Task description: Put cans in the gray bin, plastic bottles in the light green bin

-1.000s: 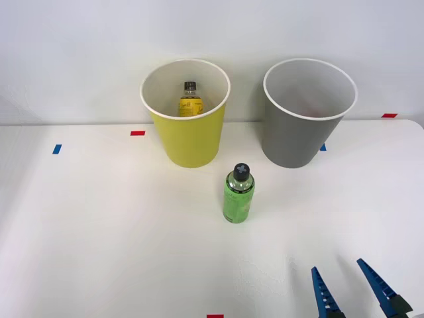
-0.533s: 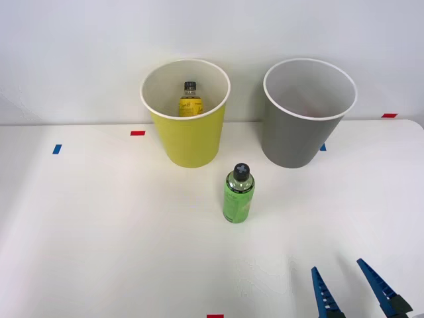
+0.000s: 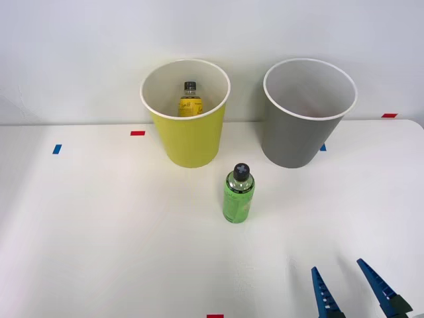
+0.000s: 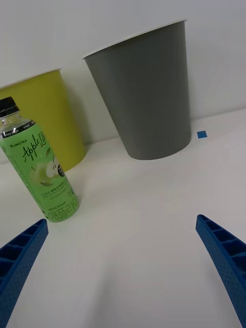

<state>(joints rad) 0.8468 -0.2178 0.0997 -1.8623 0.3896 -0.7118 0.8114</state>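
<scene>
Right gripper (image 3: 358, 288) low over the table (image 3: 99, 232), blue fingers (image 4: 20, 256) spread apart, holding nothing. Ahead and to its left, green bottle (image 3: 238, 194) upright, likely next for grasping. Beyond it, light green bin (image 3: 189, 142) already holding yellow-labelled bottle (image 3: 189, 101); gray bin (image 3: 298, 142) straight ahead.

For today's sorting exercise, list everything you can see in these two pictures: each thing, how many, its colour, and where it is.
light green bin: 1, yellow-green with white rim and inside, back of the table, left of the gray bin
gray bin: 1, gray with white rim, back right of the table
yellow-labelled bottle: 1, black cap, standing inside the light green bin
green bottle: 1, translucent green, black cap, upright on the table in front of the bins
tape marks: several, red and blue, scattered on the table
table: 1, white
right gripper: 1, blue ribbed fingers, open, near right edge
</scene>
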